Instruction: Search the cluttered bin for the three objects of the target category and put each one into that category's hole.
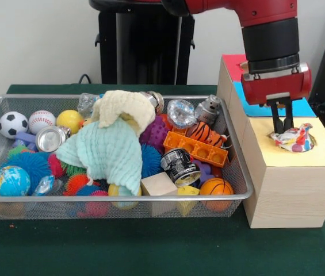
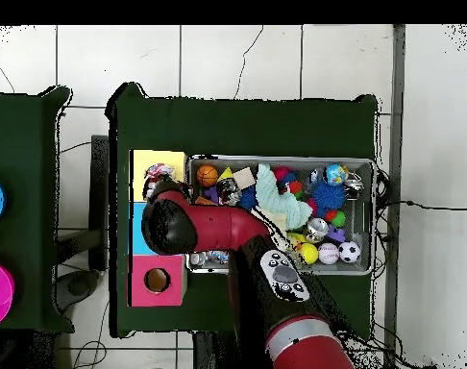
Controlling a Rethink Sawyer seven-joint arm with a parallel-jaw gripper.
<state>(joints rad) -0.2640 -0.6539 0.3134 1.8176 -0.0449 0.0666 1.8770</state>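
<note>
A small bundle of white fabric with red, blue, yellow and green patches (image 1: 293, 139) lies on the yellow face (image 1: 323, 155) of the pale wooden box, over the hole, which it hides. My gripper (image 1: 282, 127) stands tilted above the bundle's left part, its tips touching it. The jaws are close together, with nothing between them. In the overhead view the bundle (image 2: 159, 174) shows on the yellow face (image 2: 144, 161) and the arm covers the gripper. The wire mesh bin (image 1: 122, 197) is left of the box, full of toys. No other printed bundle shows in it.
A mint-green cloth (image 1: 107, 152) and a cream cloth (image 1: 125, 109) lie heaped on balls, cans, an orange brick (image 1: 199, 148) and spiky toys. The box's blue face (image 1: 254, 106) and red face (image 1: 234, 60) lie behind the yellow one; the red face's hole (image 2: 157, 280) shows from above.
</note>
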